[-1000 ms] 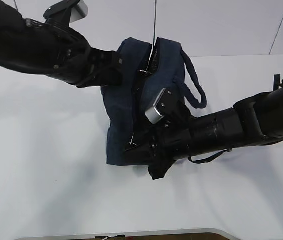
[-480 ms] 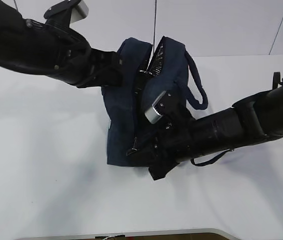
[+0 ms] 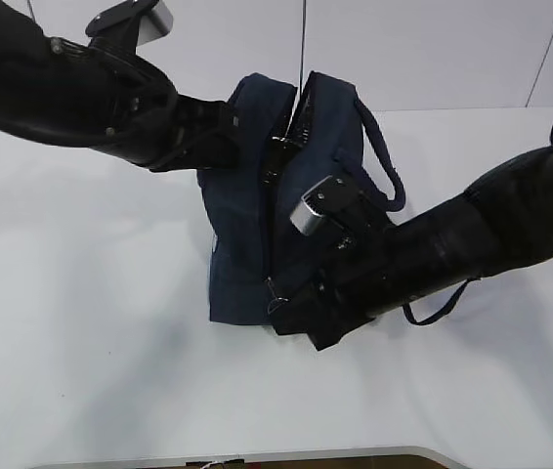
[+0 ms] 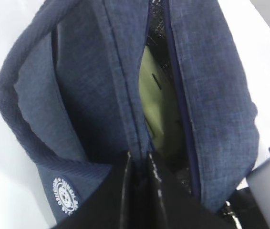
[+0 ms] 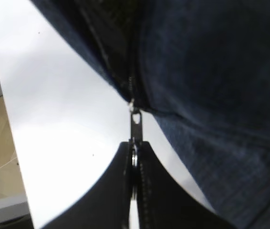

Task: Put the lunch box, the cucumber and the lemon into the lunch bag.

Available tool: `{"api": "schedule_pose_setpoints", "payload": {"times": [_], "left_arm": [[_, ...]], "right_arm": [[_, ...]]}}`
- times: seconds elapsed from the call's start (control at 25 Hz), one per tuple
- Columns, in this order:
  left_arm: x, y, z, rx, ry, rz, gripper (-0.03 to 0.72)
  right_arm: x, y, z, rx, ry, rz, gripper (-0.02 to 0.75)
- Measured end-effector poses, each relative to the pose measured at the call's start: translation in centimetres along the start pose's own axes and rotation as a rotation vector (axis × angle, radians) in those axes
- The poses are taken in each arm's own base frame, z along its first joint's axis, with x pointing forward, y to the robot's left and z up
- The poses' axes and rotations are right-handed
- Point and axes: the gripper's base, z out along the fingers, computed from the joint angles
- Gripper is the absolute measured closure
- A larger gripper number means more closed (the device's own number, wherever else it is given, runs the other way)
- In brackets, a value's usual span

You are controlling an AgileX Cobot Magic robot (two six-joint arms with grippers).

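right end effector point(image 5: 134, 157): jaws pressed together on the silver zipper pull point(image 5: 135, 125), seen in the right wrist view at the near end of the zipper seam, low on the lunch bag point(image 3: 257, 225) and just above the bench point(image 3: 91, 322). in the exterior view this end effector point(image 3: 281, 305) sits at the bag's lower front corner, its arm reaching in from the right.

left end effector point(image 4: 136, 164): jaws nearly together, pinching the navy fabric edge beside the bag's opening; in the exterior view its arm meets the bag's upper left side.

lunch bag: dark navy, standing on the white bench between the 2 arms, top slit partly open along the upper portion. a padded handle point(image 3: 382, 166) loops out on its right side.

lunch box point(image 4: 156, 102): its pale green lid shows through the slit, inside the bag against the foil lining.

cucumber and lemon: not visible in any view.
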Motion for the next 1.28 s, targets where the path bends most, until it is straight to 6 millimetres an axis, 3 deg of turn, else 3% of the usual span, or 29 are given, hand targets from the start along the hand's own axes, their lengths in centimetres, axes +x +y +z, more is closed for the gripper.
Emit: {"api": "schedule_pose_setpoints", "payload": {"times": [0.8,1.28], "left_arm": [[0.0,0.0,0.0,-0.002,0.001,0.005,0.675],[0.0,0.1,0.0,-0.008,0.004,0.022,0.675]], "right_arm": [[-2.5,1.8,-3.4,-0.01,0.05,0.066,0.733],[-6.4,2.1,-5.8,-0.007,0.082,0.094,0.733]]}}
